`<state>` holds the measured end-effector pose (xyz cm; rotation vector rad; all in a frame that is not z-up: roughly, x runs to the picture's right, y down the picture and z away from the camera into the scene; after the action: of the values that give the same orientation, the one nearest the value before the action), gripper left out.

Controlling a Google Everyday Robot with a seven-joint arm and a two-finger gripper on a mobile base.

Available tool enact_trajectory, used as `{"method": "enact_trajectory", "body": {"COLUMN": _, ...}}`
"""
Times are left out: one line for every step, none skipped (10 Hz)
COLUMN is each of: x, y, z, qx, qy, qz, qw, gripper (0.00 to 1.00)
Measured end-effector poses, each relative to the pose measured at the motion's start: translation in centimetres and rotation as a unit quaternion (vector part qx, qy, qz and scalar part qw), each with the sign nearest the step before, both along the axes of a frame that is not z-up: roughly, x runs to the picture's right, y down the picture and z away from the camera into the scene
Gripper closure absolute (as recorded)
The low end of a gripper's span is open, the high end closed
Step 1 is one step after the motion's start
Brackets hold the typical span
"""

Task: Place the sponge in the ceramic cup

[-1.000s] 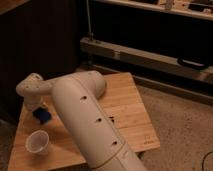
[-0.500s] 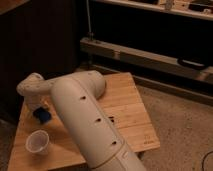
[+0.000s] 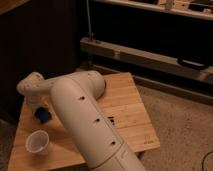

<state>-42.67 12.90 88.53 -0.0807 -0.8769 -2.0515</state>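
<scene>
The dark blue sponge [image 3: 43,116] lies on the left part of the wooden table [image 3: 125,97], partly hidden under the arm's end. My gripper [image 3: 40,111] reaches down from the white wrist [image 3: 31,86] right onto the sponge and is shut on it. The small white ceramic cup [image 3: 37,142] stands upright near the table's front left corner, a short way in front of the sponge and apart from it. My thick white arm [image 3: 85,125] crosses the table's middle and hides part of it.
A small black thing [image 3: 111,120] lies on the table beside the arm. A dark wall is at the left, and a low metal shelf rail [image 3: 150,55] runs behind the table. Speckled floor [image 3: 185,125] lies to the right.
The gripper has closed around the sponge. Arm, sponge and cup stay where they were.
</scene>
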Motion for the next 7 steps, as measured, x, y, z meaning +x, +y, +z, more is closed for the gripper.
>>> {"method": "enact_trajectory", "body": {"x": 0.01, "y": 0.03, "z": 0.01, "qx": 0.0, "qy": 0.0, "qz": -0.001, "qw": 1.0, "gripper": 0.47}}
{"method": "enact_trajectory", "body": {"x": -0.01, "y": 0.05, "z": -0.05, "qx": 0.0, "qy": 0.0, "qz": -0.001, "qw": 1.0, "gripper": 0.47}}
{"method": "enact_trajectory", "body": {"x": -0.05, "y": 0.05, "z": -0.12, "qx": 0.0, "qy": -0.001, "qz": -0.001, "qw": 1.0, "gripper": 0.47}}
{"method": "enact_trajectory", "body": {"x": -0.06, "y": 0.05, "z": -0.13, "qx": 0.0, "qy": -0.001, "qz": -0.001, "qw": 1.0, "gripper": 0.47}}
{"method": "enact_trajectory", "body": {"x": -0.08, "y": 0.05, "z": -0.17, "qx": -0.002, "qy": -0.001, "qz": 0.0, "qw": 1.0, "gripper": 0.47}}
{"method": "enact_trajectory", "body": {"x": -0.07, "y": 0.19, "z": -0.46, "qx": -0.006, "qy": -0.003, "qz": 0.001, "qw": 1.0, "gripper": 0.47}}
{"method": "enact_trajectory", "body": {"x": 0.0, "y": 0.28, "z": -0.9, "qx": -0.009, "qy": -0.008, "qz": 0.004, "qw": 0.9999, "gripper": 0.47}}
